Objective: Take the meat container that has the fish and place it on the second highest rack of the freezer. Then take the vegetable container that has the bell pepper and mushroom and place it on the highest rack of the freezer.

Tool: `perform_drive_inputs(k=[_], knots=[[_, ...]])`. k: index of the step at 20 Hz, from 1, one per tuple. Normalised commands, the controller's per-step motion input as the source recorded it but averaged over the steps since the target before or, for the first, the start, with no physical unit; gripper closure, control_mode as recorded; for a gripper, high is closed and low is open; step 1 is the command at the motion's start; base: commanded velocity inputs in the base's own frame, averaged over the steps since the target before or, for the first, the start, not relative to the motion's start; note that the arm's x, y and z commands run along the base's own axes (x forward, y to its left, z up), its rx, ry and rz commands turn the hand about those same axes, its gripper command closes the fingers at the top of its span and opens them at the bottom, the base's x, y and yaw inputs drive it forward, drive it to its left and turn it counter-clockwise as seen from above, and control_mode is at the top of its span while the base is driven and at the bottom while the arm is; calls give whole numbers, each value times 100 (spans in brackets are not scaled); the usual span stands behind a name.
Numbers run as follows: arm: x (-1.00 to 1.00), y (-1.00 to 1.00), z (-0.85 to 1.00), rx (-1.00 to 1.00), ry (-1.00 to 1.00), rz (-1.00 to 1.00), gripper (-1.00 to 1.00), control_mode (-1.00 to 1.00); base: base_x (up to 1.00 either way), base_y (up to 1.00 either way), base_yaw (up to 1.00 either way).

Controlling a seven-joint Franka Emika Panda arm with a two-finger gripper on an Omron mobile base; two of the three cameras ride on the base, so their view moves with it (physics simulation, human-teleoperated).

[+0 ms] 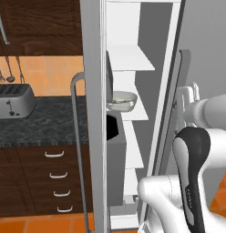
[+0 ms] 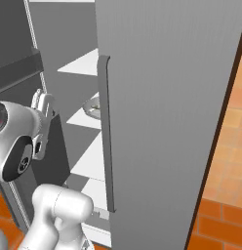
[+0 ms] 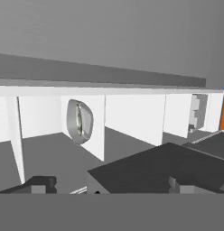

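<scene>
My gripper (image 3: 109,185) is spread as wide as it goes, nothing between the jaws, the two dark fingertips (image 3: 39,184) sitting well apart at the bottom of the hand view. From the left base view my hand (image 1: 187,107) hangs just right of the freezer (image 1: 94,68) opening, by the closed neighbouring door's handle, level with the middle shelves; from the right base view it shows just beside the dark door bin (image 2: 57,146).

Next out, that grey door bin (image 3: 168,169) fills the lower right of the hand view, tilted because my wrist is rolled. Past it, the white shelves (image 3: 132,117) run like upright slats across the picture.

And there it is: a shallow grey container (image 1: 121,101) already sitting on one of the middle racks, something pale silvery-green lying in it, too small for me to call for certain. In the hand view it shows as a rounded grey tray (image 3: 80,121) pressed flat against a shelf. The rack above it (image 1: 130,59) carries nothing.

Farther left, beyond the door's long bar handle (image 1: 78,150), a dark speckled counter (image 1: 42,125) holds a silver toaster (image 1: 13,101), with wooden drawers (image 1: 55,182) below.
</scene>
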Motion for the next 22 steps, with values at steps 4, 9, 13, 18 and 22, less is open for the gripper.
perform_drive_inputs(k=[4,9,13,18,22], knots=[[7,2,-1,0,2,0,-100,-100,0,0,0],[-5,-7,19,0,-6,0,-100,100,-20,-5,1],[0,0,0,0,0,0,-100,100,-100,-13,10],[0,0,0,0,0,0,-100,100,-70,-37,21],[0,0,0,0,0,0,-100,100,-5,-91,29]])
